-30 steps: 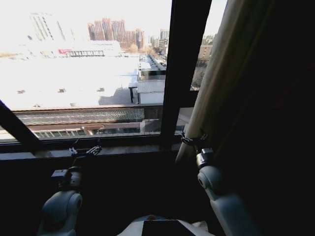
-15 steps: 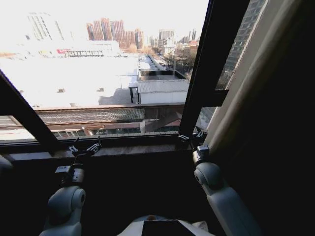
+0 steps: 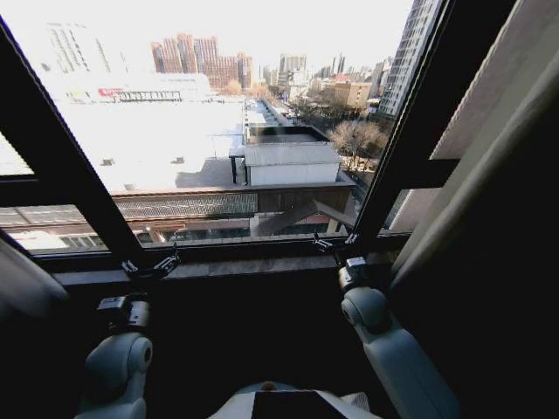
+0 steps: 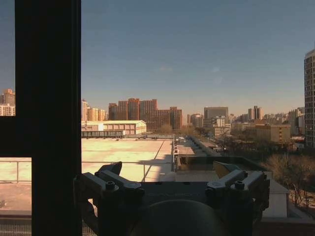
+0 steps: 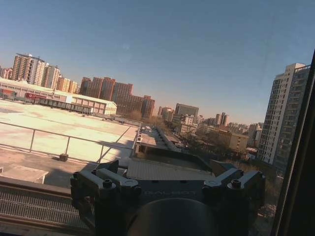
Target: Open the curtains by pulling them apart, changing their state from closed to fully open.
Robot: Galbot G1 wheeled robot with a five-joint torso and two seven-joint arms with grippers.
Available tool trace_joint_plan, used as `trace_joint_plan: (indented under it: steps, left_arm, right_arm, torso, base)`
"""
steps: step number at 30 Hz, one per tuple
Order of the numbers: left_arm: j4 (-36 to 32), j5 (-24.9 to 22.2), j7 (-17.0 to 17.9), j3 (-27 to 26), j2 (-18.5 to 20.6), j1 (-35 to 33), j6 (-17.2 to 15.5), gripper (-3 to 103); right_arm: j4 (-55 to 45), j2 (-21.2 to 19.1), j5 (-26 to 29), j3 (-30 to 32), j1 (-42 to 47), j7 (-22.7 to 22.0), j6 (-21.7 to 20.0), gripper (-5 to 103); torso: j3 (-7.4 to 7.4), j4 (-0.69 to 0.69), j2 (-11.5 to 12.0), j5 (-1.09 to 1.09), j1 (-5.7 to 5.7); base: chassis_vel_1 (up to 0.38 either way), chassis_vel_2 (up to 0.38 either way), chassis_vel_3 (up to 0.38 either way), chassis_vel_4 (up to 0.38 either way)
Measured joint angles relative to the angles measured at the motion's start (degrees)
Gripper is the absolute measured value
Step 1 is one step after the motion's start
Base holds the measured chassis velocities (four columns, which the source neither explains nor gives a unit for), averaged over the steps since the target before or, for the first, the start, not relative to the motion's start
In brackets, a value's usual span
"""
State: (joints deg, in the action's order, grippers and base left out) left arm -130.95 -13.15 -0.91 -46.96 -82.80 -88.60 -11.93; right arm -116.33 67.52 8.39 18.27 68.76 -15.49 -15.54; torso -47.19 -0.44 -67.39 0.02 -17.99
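The left end effector [image 3: 150,267], a black two-fingered claw on a white arm, hovers just above the dark window sill [image 3: 244,264] with its fingers spread wide and nothing between them; in the left wrist view [image 4: 170,173] the gap between its fingers frames only rooftops and sky. The right end effector [image 3: 336,244] sits at the foot of a dark slanted window frame bar [image 3: 410,140], also spread wide and empty, as the right wrist view [image 5: 167,172] shows. The tall cream pleated curtains are drawn to the sides: one panel [image 3: 480,166] hangs just beside the right end effector, without visible contact, and a pale fold [image 3: 26,284] lies near the left arm. Between them the glass is uncovered.
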Motion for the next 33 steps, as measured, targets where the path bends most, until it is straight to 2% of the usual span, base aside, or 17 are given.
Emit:
trace_joint_plan:
  steps: [11,33]
  left_arm:
    - [-0.53,0.43,-0.27,-0.42,-1.33,-0.82,0.01,100]
    - [-0.93,0.45,-0.37,-0.68,-1.42,-1.25,0.23,100]
  right_arm:
    - [0.53,1.24,-0.73,-0.87,0.48,0.12,0.85,100]
    - [0.22,2.36,-2.11,-2.57,1.01,0.31,1.17,100]
  torso:
    - [0.00,0.00,0.00,0.00,0.00]
    - [0.00,0.00,0.00,-0.01,0.00]
  base:
    - [0.353,0.358,-0.344,-0.357]
    - [0.358,0.357,-0.355,-0.352]
